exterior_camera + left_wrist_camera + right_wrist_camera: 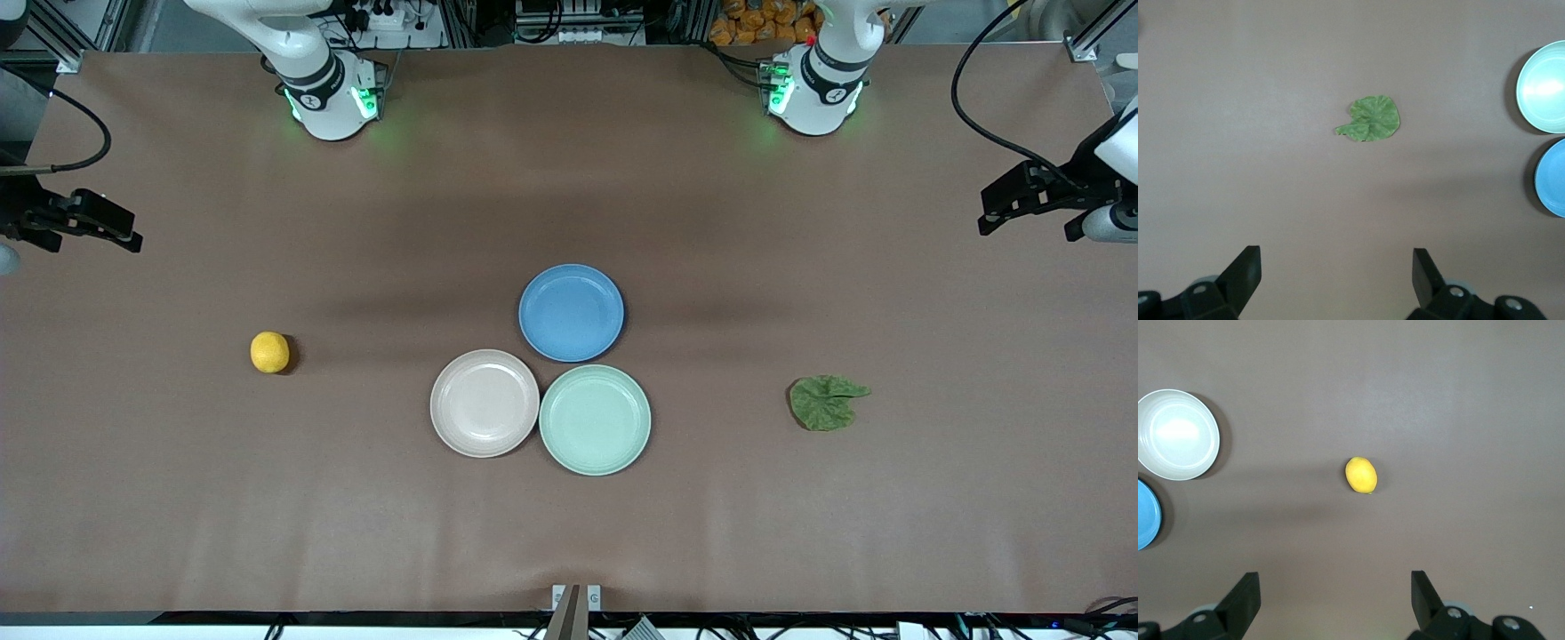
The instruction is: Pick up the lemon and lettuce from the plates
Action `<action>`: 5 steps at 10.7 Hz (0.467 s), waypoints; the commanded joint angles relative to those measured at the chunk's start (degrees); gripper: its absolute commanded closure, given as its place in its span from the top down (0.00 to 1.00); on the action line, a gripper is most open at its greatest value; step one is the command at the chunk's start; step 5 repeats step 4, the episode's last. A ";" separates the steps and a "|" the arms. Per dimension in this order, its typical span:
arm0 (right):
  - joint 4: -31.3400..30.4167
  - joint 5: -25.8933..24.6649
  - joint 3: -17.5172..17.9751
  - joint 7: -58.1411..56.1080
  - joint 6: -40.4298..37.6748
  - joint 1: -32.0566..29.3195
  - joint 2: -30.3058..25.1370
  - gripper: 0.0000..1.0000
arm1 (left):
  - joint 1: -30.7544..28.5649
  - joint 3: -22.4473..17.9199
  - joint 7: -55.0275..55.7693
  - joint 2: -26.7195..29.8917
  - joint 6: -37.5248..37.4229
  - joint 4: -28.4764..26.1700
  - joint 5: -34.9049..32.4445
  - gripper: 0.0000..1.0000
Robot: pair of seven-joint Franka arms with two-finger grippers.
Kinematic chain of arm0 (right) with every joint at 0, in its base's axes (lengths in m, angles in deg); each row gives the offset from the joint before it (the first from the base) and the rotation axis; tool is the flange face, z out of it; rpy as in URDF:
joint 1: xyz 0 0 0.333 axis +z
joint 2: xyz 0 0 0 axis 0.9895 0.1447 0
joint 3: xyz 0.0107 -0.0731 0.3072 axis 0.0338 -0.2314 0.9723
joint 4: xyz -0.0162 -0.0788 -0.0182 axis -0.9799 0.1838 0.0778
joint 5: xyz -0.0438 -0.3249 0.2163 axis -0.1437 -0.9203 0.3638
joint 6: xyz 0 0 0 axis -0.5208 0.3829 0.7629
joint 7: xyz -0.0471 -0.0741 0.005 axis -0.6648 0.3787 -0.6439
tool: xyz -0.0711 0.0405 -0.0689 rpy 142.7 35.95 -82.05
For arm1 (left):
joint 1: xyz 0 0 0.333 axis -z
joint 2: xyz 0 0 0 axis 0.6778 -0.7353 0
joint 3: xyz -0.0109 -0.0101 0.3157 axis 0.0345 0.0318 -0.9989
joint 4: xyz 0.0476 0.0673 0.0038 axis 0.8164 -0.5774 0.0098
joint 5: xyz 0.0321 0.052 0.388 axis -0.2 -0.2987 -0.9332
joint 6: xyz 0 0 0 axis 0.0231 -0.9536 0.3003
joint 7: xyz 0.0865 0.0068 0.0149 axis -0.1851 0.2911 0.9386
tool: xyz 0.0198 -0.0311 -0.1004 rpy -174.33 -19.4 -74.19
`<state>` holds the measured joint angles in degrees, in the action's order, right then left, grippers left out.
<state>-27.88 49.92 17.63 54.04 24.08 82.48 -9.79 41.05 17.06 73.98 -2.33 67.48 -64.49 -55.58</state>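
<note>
The lemon [269,352] lies on the bare table toward the right arm's end, on no plate; it also shows in the right wrist view [1361,475]. The lettuce [827,403] lies flat on the table toward the left arm's end, and in the left wrist view [1371,119]. The beige-pink plate [484,403] and the mint green plate [595,420] stand empty, side by side, mid-table. My right gripper [132,238] [1335,580] is open and empty, high over its end of the table. My left gripper [987,220] [1337,257] is open and empty, high over its own end.
An empty blue plate [571,312] sits close to the two other plates, farther from the front camera. Brown table cover [569,178] all around. Both arm bases stand along the table's back edge.
</note>
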 commanded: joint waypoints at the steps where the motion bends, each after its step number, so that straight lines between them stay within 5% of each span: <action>1: -2.78 -0.69 0.32 0.11 0.42 -0.10 -2.58 1.00 | -0.14 0.37 0.54 -0.01 -1.27 0.82 -0.20 1.00; 5: -3.49 -0.77 0.32 0.02 0.16 -0.18 -3.65 1.00 | -0.40 0.37 0.72 -0.01 -1.27 0.82 -0.20 1.00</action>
